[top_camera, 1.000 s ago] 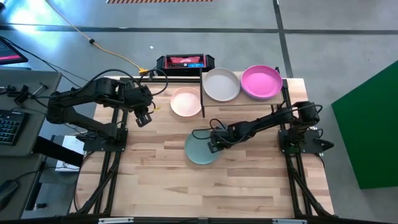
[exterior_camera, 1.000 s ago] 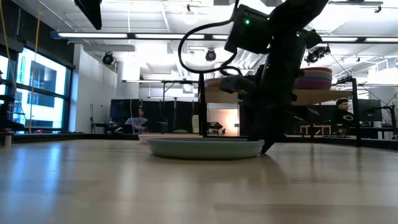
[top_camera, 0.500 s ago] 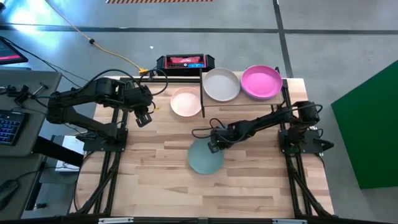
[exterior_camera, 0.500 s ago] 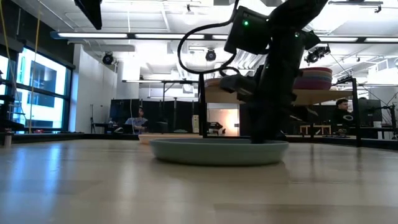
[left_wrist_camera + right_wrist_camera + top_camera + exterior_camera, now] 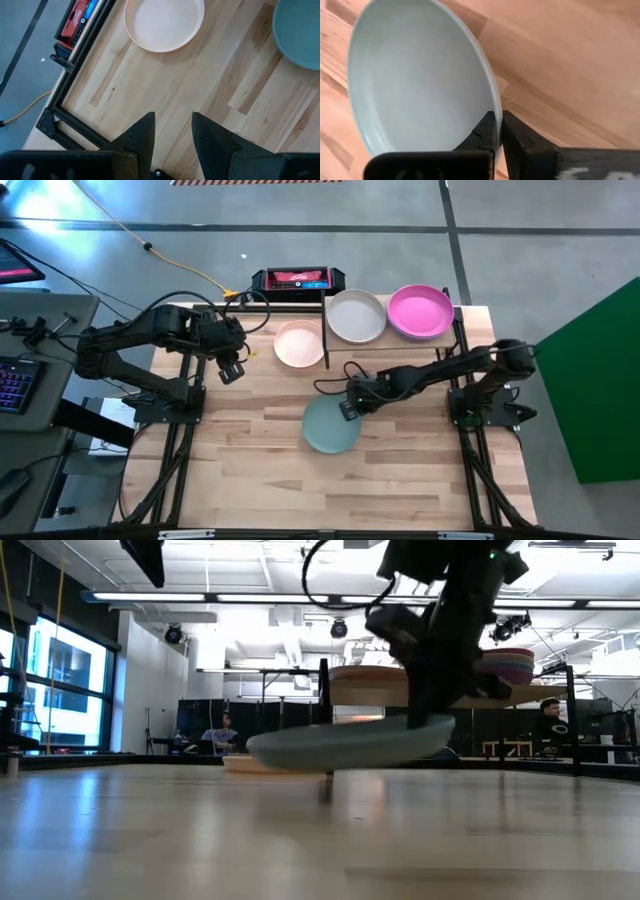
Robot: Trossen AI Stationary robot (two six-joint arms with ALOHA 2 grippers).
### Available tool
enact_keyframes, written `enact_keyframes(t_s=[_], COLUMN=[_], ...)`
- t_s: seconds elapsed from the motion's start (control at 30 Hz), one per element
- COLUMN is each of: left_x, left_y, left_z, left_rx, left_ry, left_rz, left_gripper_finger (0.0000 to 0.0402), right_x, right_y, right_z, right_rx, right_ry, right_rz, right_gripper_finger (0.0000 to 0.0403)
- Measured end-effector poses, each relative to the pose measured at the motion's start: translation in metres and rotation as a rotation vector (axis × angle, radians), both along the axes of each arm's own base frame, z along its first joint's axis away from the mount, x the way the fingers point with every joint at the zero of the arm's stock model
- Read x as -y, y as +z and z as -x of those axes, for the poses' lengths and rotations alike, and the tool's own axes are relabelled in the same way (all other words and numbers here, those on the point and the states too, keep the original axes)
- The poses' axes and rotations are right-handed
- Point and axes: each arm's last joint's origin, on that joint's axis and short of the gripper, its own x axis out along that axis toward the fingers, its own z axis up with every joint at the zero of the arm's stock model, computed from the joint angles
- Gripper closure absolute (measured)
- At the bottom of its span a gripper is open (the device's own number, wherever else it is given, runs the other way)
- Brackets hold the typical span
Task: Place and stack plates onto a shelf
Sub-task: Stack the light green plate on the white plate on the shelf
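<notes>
Teal plate (image 5: 331,425) hangs just clear of the wooden tabletop (image 5: 260,480), tilted, in front of the shelf (image 5: 400,348) — the right gripper (image 5: 349,408) has its jaws clamped on the rim nearest the shelf. Up on the shelf sit a grey-white plate (image 5: 356,315) and a magenta plate (image 5: 420,311). Beside the shelf, a pale pink plate (image 5: 299,343) lies on the tabletop, and farther out from it the left gripper (image 5: 231,369) hovers, jaws parted, holding nothing.

overhead, table-level, 2 close wrist views
</notes>
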Motion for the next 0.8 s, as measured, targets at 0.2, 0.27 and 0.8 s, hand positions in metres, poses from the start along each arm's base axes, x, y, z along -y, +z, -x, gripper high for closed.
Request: enact_keyframes(t_s=[0.2, 0.27, 0.8], left_x=[0.000, 0.000, 0.000], left_y=[0.000, 0.000, 0.001], left_z=[-0.001, -0.001, -0.002], left_rx=[0.007, 0.007, 0.028], left_ry=[0.000, 0.000, 0.000], left_rz=[0.000, 0.000, -0.001], left_gripper_finger=[0.0282, 0.0282, 0.0282], right_x=[0.002, 0.002, 0.018], right_y=[0.020, 0.028, 0.094], right_z=[0.010, 0.013, 0.050], right_rx=[0.039, 0.064, 0.298], right_ry=[0.006, 0.013, -0.064], right_rz=[0.042, 0.044, 0.080], right_gripper_finger=[0.0403, 0.0403, 0.0403])
